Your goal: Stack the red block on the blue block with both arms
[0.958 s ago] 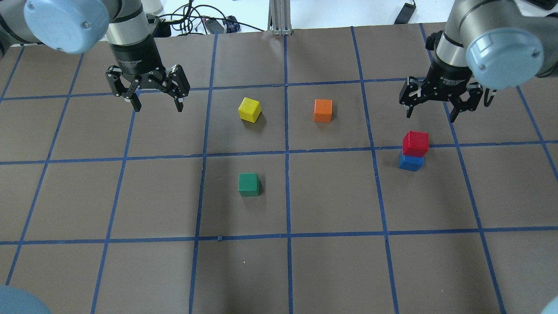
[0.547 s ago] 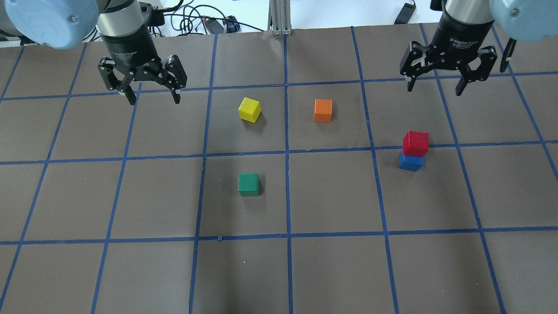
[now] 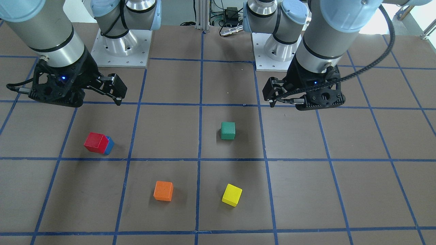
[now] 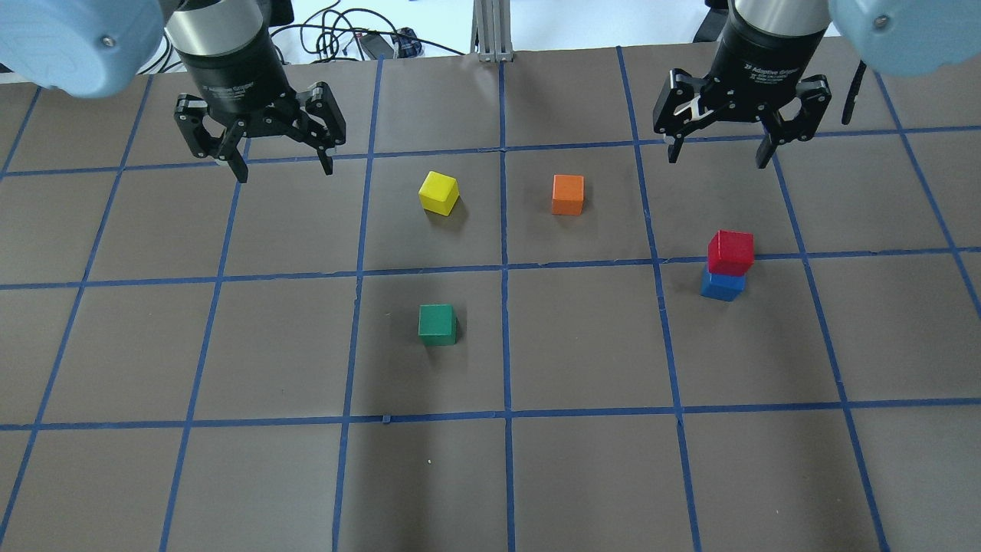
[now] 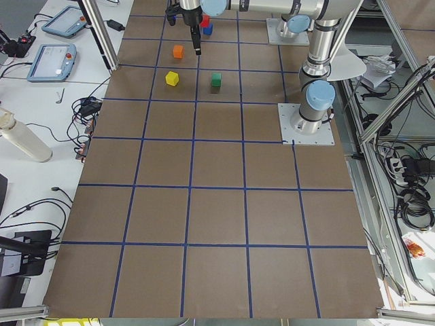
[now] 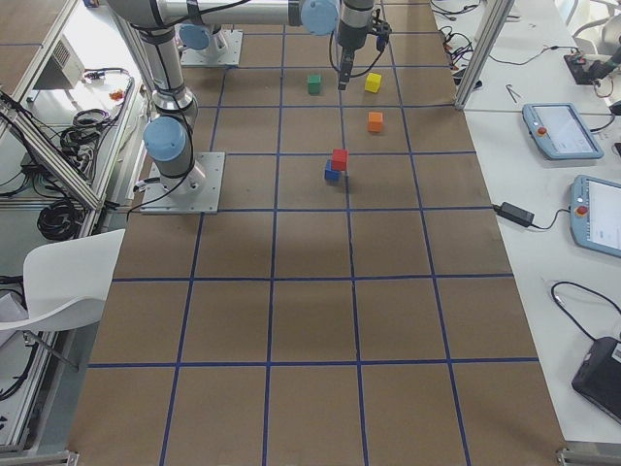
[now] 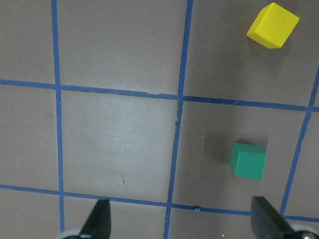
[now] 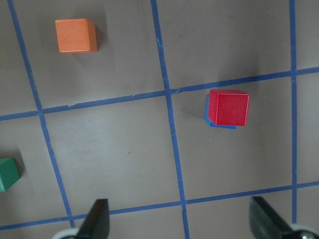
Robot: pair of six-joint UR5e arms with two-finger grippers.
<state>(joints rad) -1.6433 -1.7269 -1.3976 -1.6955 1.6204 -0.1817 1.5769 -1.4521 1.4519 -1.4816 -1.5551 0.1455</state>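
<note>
The red block [image 4: 731,251] sits on top of the blue block [image 4: 721,286], slightly offset, at the right of the overhead view. The stack also shows in the front view [image 3: 96,142], the right wrist view [image 8: 228,108] and the exterior right view [image 6: 339,158]. My right gripper [image 4: 716,153] is open and empty, raised above the table beyond the stack. My left gripper [image 4: 285,163] is open and empty, high at the far left. In the front view the right gripper [image 3: 117,93] is on the left and the left gripper [image 3: 270,98] on the right.
A yellow cube [image 4: 439,192], an orange cube [image 4: 568,194] and a green cube [image 4: 438,324] lie apart on the brown mat with blue tape lines. Cables lie past the table's far edge.
Both grippers have risen and drawn away from the table. The right gripper moved back from the stack and a bit left. The stack has not moved.
</note>
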